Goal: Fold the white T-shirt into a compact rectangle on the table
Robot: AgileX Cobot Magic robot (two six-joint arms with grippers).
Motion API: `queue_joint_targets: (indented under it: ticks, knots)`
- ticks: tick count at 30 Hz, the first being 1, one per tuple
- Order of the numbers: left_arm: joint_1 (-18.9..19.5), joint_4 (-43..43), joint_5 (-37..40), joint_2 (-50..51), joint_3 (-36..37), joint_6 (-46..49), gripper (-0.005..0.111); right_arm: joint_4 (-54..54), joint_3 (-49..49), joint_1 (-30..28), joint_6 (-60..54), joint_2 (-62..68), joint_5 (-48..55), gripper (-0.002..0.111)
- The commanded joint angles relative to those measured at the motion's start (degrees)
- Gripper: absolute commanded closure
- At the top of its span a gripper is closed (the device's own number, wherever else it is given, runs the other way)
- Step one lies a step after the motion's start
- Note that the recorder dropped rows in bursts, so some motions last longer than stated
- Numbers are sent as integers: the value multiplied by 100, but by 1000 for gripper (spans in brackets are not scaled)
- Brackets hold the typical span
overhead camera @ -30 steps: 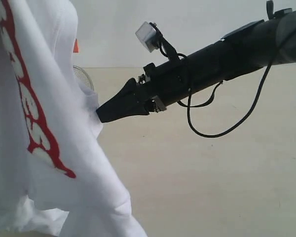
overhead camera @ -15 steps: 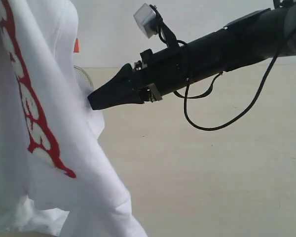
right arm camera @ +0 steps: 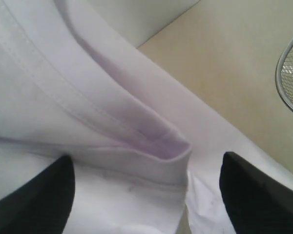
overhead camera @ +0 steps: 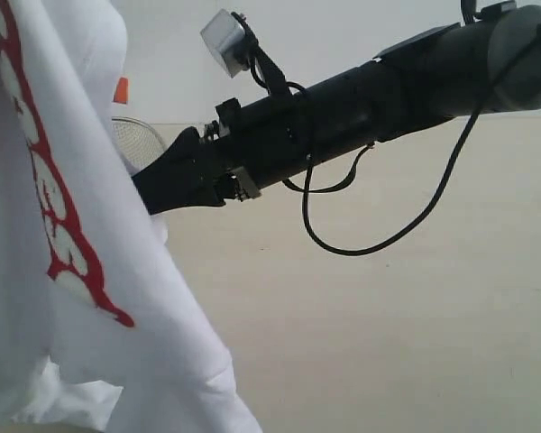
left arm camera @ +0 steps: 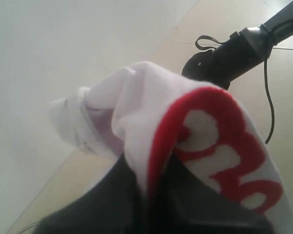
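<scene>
White cotton T-shirt [overhead camera: 36, 298], red lettered band, hangs pinched in left gripper [left arm camera: 151, 207]. Right gripper [right arm camera: 146, 195] spread; stitched hem edge [right arm camera: 158, 148] dead ahead between fingers [right arm camera: 39, 200], unclamped.

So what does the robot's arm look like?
The right arm is a thick black tube with a grey round joint. Its gripper is black and tapers to a point. A thin black cable loops under the arm, and a small pale grey box sits on top.
</scene>
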Motion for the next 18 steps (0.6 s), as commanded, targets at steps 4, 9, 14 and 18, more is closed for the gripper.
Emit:
queue_joint_targets:
  ticks: [4, 9, 14, 18]
  knots:
    - [-12, 1185, -38, 21, 13, -330, 102, 46, -26, 3, 242, -68, 54, 35]
    - [-12, 897, -228, 133, 13, -153, 102, 67, -26, 3, 230, -68, 54, 35]
    - [-12, 336, -287, 208, 13, -2, 102, 67, -26, 3, 110, -68, 54, 35]
    - [-12, 326, -275, 208, -73, 25, 102, 1, -26, 3, -6, -68, 54, 35]
